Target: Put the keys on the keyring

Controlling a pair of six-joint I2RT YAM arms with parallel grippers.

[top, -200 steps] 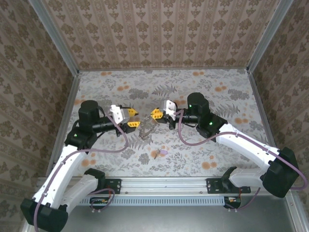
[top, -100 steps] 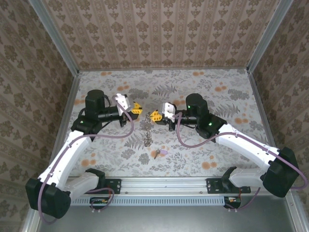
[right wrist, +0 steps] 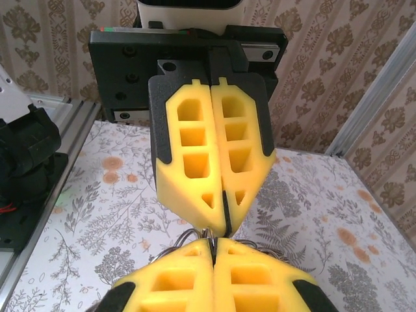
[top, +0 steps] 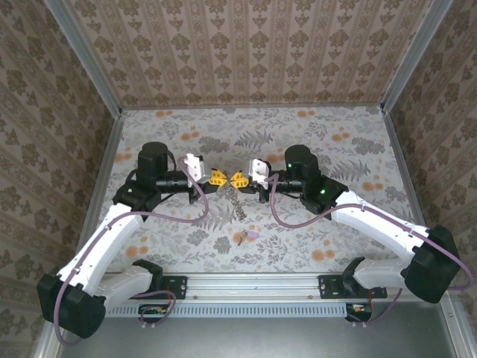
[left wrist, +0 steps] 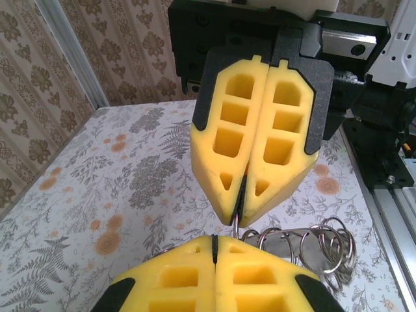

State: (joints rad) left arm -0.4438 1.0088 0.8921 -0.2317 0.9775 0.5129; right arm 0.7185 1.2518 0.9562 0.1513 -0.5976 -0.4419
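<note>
The keyring (top: 238,201), a bunch of linked silver wire rings, hangs above the table between the two grippers. My right gripper (top: 238,179) is shut on one ring's wire, seen pinched at its tips (right wrist: 213,242) (left wrist: 239,218). My left gripper (top: 218,179) is shut and meets the right one tip to tip. Nothing shows in its slit (left wrist: 214,239), and the rest of the keyring (left wrist: 325,244) spreads behind its right pad. In the right wrist view the left gripper (right wrist: 224,229) sits just above the keyring (right wrist: 207,232). The keys (top: 247,236), tiny pale purple and tan, lie on the table nearer the bases.
The floral table cloth (top: 313,149) is walled in by patterned panels on three sides. A metal rail (top: 253,287) with both arm bases runs along the near edge.
The left gripper closed from open to shut and swung in toward the right gripper until their tips met. The right gripper shifted slightly left, still holding the keyring.
</note>
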